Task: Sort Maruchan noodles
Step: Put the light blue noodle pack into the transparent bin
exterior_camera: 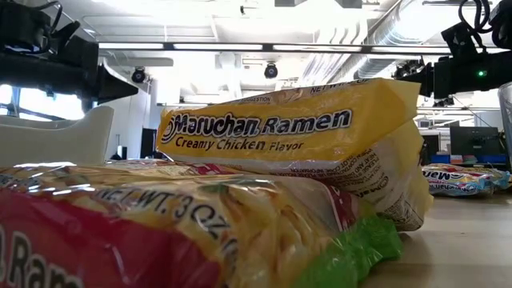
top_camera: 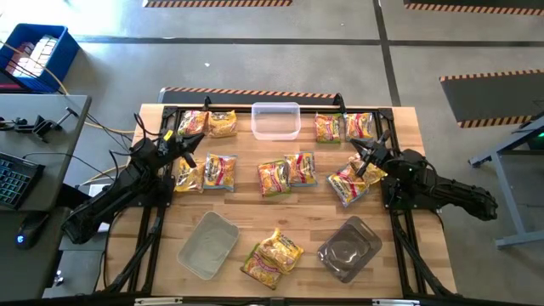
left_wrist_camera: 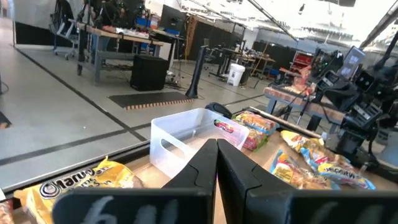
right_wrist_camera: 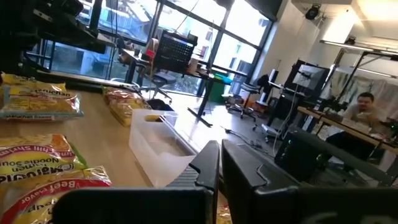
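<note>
Waiting with fingers together and empty either side of the clear tub [top_camera: 275, 120], the left pincer [top_camera: 189, 146] and right pincer [top_camera: 364, 159] leave the noodle packets [top_camera: 286, 172] scattered around it across the surface [top_camera: 289, 221], unsorted.

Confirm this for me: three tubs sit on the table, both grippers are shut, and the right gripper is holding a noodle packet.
Not quite. The right gripper holds nothing; the right wrist view shows its fingers closed together, empty. The rest stands: three tubs and the left gripper shut too.
</note>
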